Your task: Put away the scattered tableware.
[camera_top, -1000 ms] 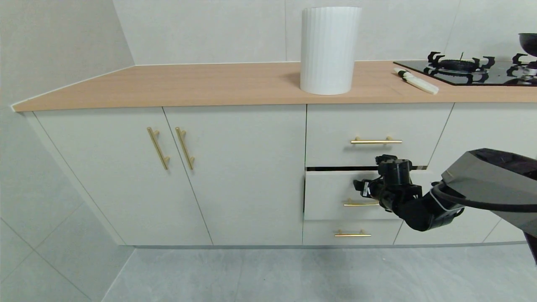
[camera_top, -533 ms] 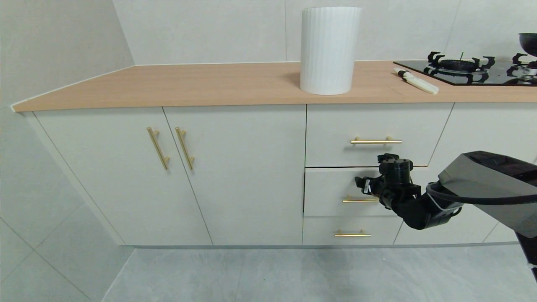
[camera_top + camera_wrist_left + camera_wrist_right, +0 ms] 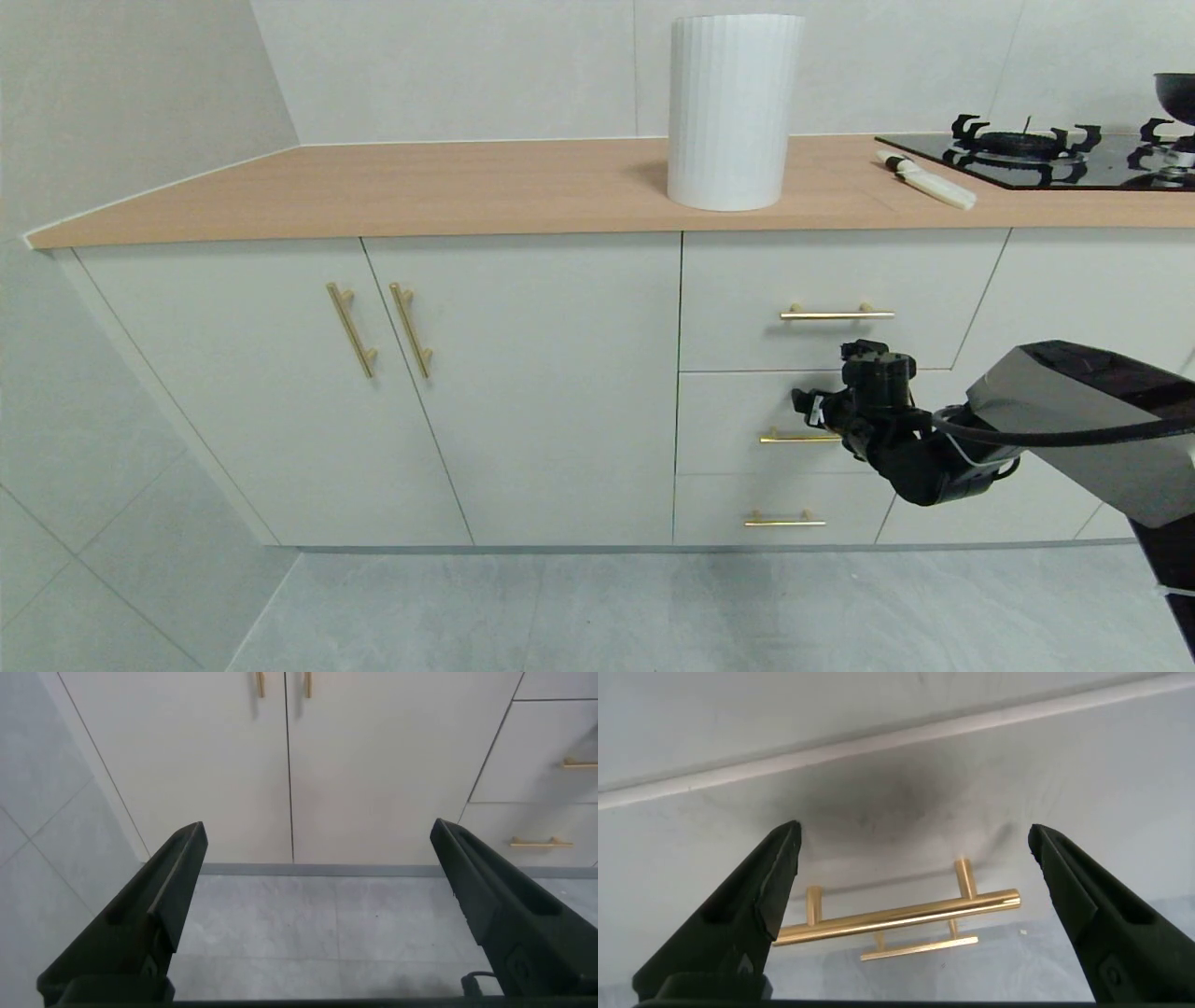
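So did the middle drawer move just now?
Yes. The middle drawer slid back in: the dark gap under the top drawer has closed, and its front now sits flush, with the right gripper at its handle.

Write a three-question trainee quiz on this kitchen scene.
1. True or false: the middle drawer is shut.
2. What lies on the counter beside the stove? A) knife B) spoon C) plate
3. Fill in: the right gripper has its fingers ____ at the drawer's handle.
Key: 1 true; 2 A; 3 open.
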Robot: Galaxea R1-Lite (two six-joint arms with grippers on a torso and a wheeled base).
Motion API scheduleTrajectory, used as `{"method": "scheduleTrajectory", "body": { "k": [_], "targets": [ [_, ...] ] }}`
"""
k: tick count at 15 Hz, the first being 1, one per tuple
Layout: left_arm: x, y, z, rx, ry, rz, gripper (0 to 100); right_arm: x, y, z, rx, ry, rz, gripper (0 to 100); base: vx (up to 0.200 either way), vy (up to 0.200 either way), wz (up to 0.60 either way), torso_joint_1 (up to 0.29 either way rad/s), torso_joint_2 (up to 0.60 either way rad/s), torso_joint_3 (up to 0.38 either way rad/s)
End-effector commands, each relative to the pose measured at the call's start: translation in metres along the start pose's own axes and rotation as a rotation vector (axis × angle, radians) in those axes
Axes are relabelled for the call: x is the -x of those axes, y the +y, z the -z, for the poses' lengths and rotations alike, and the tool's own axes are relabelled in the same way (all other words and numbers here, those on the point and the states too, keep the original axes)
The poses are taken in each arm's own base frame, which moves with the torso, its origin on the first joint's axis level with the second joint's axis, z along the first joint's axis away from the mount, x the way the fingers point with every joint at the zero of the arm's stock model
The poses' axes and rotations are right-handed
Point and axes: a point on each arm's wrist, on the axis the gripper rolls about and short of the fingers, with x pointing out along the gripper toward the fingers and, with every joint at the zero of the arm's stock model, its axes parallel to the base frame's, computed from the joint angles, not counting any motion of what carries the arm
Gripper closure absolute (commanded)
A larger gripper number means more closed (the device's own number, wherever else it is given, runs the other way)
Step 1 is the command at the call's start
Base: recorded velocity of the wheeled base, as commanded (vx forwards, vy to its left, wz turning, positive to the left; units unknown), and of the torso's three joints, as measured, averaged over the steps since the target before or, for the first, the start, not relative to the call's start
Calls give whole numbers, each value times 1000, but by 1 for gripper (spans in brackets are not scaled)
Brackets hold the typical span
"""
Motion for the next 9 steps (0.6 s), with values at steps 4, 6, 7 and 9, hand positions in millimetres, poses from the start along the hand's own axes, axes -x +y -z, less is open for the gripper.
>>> {"method": "scheduleTrajectory", "body": {
  "k": [4,6,7,9],
  "targets": [
    [0,0,0,0,0,0,0,-6,0,0,-13,-15,12,0,0,0,0,0,0,0],
    [0,0,0,0,0,0,0,-3,-1,-1,-12,-13,14,0,0,0,0,0,0,0],
    [0,0,0,0,0,0,0,1,-2,-4,-11,-10,13,0,0,0,0,0,0,0],
    [0,0,0,0,0,0,0,18,-3,-13,-5,3,4,0,0,0,0,0,0,0]
  ]
}}
